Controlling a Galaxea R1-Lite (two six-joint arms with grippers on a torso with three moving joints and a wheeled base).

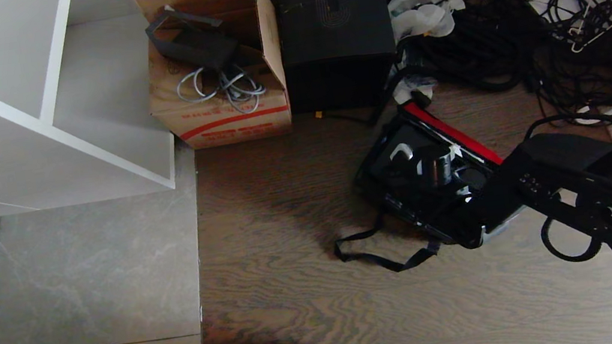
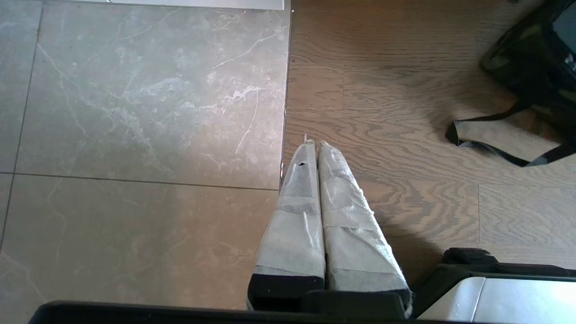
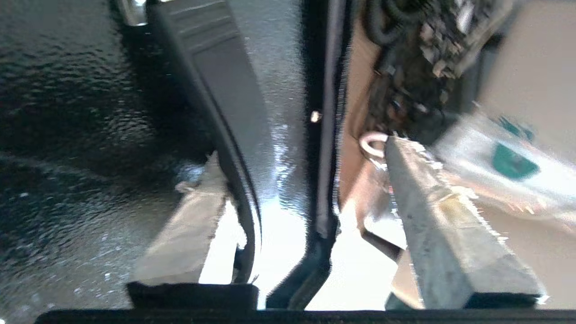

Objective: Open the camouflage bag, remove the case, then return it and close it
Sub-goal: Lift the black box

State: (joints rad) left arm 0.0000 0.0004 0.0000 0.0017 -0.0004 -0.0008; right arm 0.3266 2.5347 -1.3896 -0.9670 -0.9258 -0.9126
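two grippers show: the right gripper (image 3: 297,180) is down at the near right edge of the camouflage bag (image 1: 403,215), its taped fingers (image 3: 445,225) spread apart with the case (image 3: 90,112) and its handle (image 3: 234,117) between them, nothing clamped. the bag lies open on the wood floor (image 1: 295,258), red lid lining on its far side, case inside. the left gripper (image 2: 315,153) hangs over the floor, fingers pressed together.

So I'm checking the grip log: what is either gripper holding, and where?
Nothing. The right gripper stands open astride the case rim; the left gripper is shut, empty.
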